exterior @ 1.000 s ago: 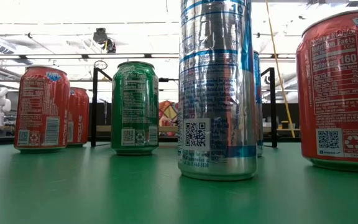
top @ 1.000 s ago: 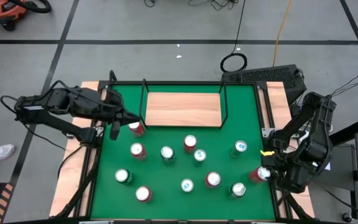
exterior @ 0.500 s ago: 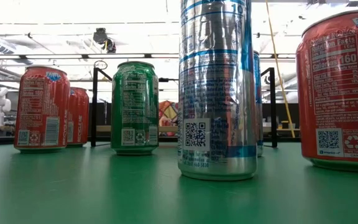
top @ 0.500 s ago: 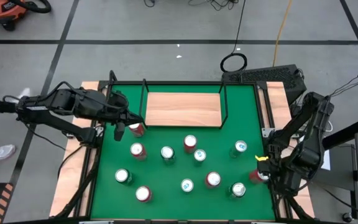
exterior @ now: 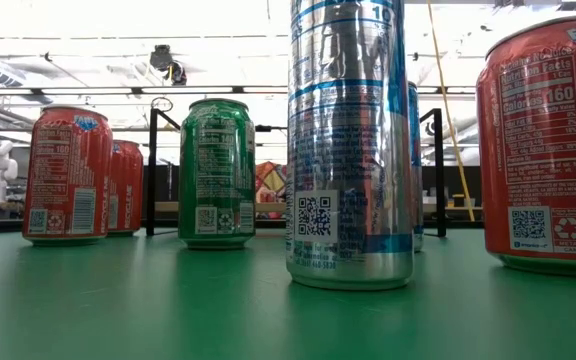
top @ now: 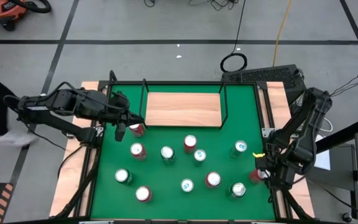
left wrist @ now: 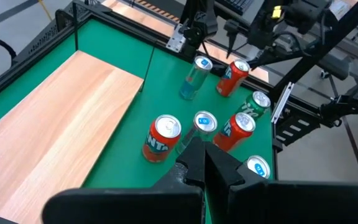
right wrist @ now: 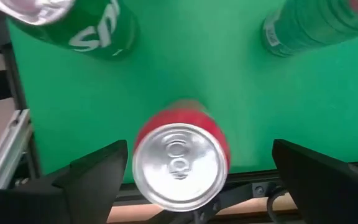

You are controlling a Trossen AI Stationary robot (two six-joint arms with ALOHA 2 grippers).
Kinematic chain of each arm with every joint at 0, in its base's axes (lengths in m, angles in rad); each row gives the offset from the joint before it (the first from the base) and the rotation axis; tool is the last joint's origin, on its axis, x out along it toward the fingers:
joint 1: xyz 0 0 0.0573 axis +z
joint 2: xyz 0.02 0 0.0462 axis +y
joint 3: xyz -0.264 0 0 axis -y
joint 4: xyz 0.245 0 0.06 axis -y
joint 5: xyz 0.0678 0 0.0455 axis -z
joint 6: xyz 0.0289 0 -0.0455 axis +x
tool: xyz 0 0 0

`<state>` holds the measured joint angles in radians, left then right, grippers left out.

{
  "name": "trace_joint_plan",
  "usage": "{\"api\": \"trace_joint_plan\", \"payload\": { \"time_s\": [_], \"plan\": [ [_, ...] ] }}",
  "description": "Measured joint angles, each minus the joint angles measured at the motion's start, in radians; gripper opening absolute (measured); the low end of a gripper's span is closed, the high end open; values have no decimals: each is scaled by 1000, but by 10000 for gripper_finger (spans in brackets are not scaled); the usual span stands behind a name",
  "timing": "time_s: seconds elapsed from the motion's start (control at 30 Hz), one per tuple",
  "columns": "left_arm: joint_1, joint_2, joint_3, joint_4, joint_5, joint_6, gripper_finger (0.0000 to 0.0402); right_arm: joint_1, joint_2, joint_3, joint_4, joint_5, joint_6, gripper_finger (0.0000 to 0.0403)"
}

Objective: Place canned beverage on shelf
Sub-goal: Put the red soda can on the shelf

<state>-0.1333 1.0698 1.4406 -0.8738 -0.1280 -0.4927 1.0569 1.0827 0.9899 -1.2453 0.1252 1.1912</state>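
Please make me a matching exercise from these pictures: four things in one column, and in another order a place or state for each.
Things:
1. shelf
2. left tool
3. right tool
4. tall silver-blue can

States:
A. open, with a red can between its fingers
B. bare board, no can on it
C. nearest to the low camera
D. shut, by the shelf's front left corner

Pairs: 1-B, 2-D, 3-A, 4-C

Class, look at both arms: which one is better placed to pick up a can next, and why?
Probably the right. The right gripper is open with its fingers either side of a red can at the mat's edge. The left gripper is shut, beside another red can near the shelf.
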Motion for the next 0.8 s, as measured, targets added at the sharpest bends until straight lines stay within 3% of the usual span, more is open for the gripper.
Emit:
{"api": "trace_joint_plan", "payload": {
  "time_s": [0.23, 0.8],
  "plan": [
    [0, 0, 0, 0, 0, 0, 0, 0, -51, -89, 94, -78, 1, 393],
    [0, 25, -1, 0, -6, 2, 0, 0, -51, -179, 173, -79, 26, 385]
  ]
}}
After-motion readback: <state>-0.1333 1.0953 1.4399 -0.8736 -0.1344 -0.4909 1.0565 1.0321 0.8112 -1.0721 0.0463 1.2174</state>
